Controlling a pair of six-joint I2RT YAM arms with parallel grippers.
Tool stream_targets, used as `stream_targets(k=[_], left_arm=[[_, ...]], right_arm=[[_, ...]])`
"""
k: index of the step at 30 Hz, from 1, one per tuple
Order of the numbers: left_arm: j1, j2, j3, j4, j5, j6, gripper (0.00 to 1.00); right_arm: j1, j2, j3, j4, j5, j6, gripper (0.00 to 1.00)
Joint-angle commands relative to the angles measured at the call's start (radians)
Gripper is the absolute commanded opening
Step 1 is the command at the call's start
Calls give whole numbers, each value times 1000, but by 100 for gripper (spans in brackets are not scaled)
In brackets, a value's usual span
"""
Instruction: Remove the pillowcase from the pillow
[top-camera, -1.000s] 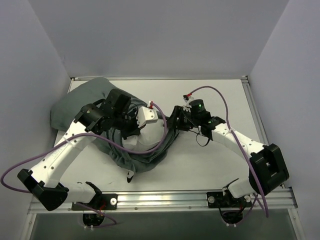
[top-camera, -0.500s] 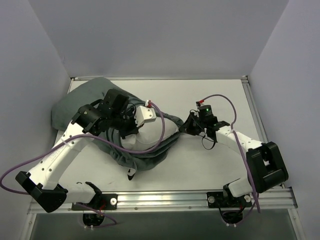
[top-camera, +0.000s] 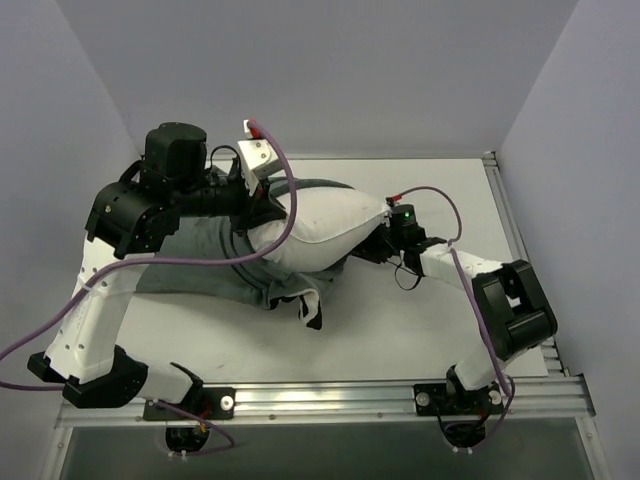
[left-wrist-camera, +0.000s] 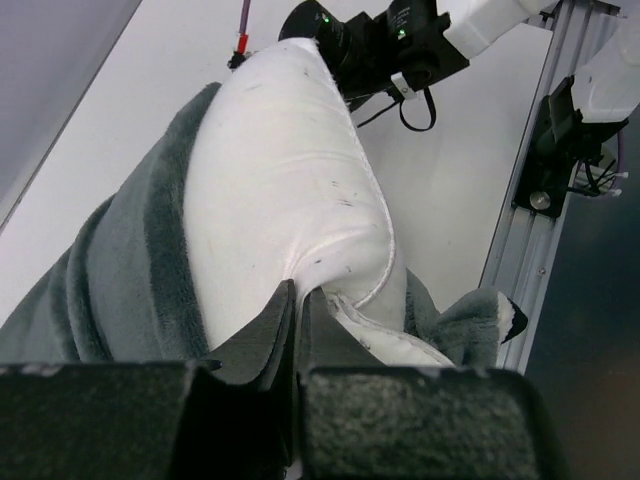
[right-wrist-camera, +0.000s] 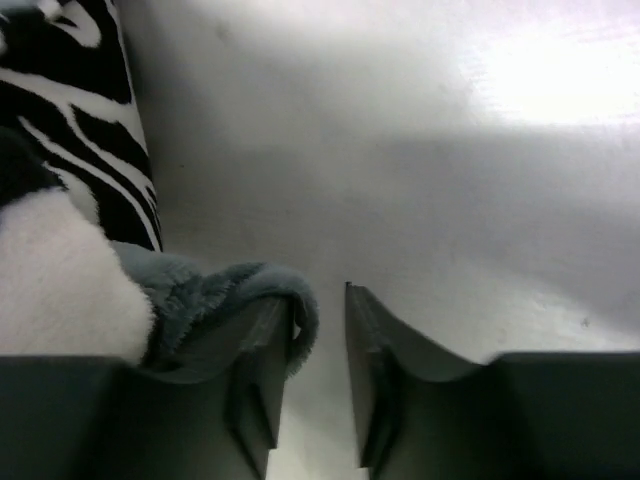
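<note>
The pillow (top-camera: 325, 232) has its long axis left to right, bare corner toward the right gripper (right-wrist-camera: 320, 300), jaws slightly apart, clamping nothing; the left gripper (left-wrist-camera: 298, 298) pinches the pillow seam tightly

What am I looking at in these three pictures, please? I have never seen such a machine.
These are two robot arms bolted to a white table. One picture is from a camera above; the other two come from a camera on each wrist. On the table is a white pillow, partly out of its pillowcase, grey-green with zebra stripes on the other face. The left end effector pinches the pillow's bare fabric. The right end effector is nearly closed at the pillowcase's edge; whether it grips it, I cannot tell.
</note>
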Motion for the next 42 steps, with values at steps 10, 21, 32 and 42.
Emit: stream_targets(k=[10, 21, 32, 42], left_arm=[[5, 23, -278, 323, -147, -117, 2], [-111, 121, -283, 369, -180, -132, 2], [-154, 141, -309, 374, -163, -136, 2], [-162, 172, -248, 377, -143, -140, 2]], right_arm=[[-114, -411, 254, -585, 295, -52, 80], [108, -561, 7, -238, 353, 502, 100], [246, -394, -28, 25, 475, 692, 100], [369, -169, 13, 169, 446, 778, 100]])
